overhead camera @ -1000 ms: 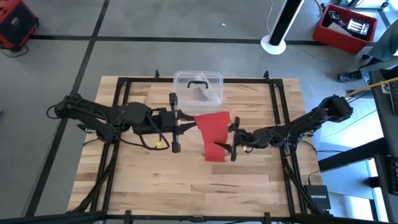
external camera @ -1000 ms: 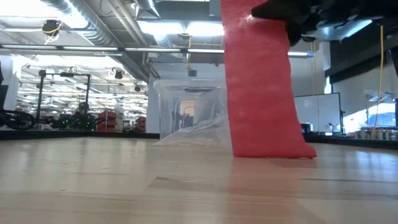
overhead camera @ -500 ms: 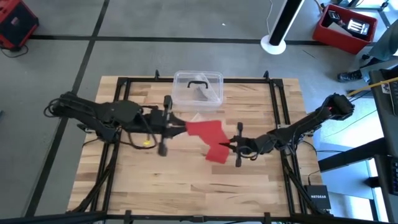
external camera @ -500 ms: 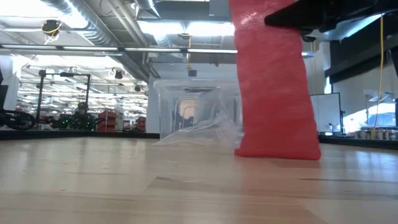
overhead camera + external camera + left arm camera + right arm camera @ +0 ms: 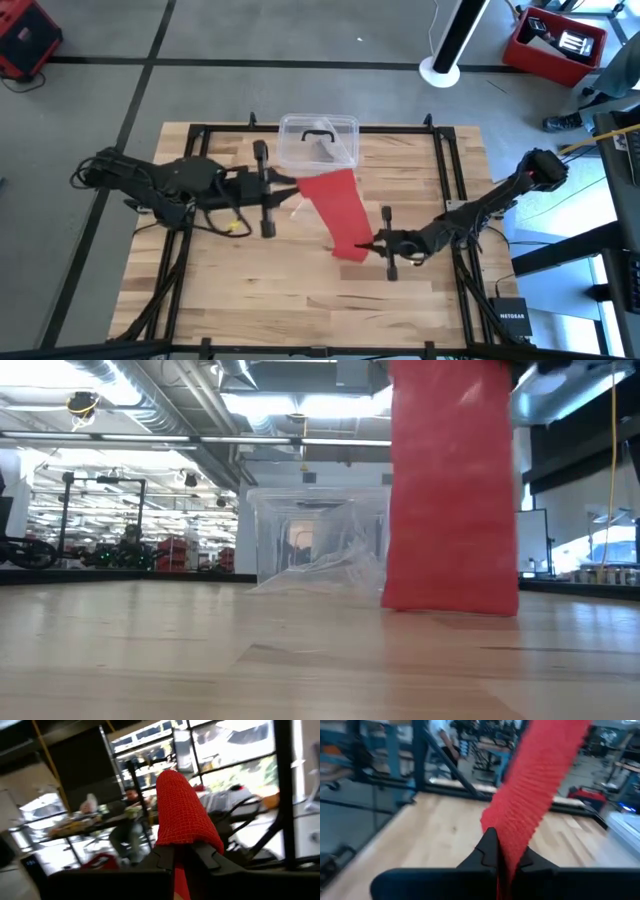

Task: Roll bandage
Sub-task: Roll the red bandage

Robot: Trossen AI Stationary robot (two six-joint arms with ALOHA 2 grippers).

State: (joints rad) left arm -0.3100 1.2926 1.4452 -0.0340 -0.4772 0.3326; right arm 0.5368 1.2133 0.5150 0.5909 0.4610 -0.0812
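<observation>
Clear plastic box (image 5: pixel 318 140) with black handle (image 5: pixel 319 133) at table's (image 5: pixel 250 300) far edge, centre. Black frame rails (image 5: pixel 443 170) run round the tabletop. Off the table: red bin (image 5: pixel 553 44) far right, white stand base (image 5: pixel 440 70) beyond the far edge, red case (image 5: pixel 24 40) far left, black Netgear box (image 5: pixel 513 322) near right corner.

Bright, even overhead light; window glare and blur in wrist views.

Only one text was readable — "NETGEAR", in white letters on a small black box (image 5: pixel 511 318), by the near right corner, beyond the table edge.
</observation>
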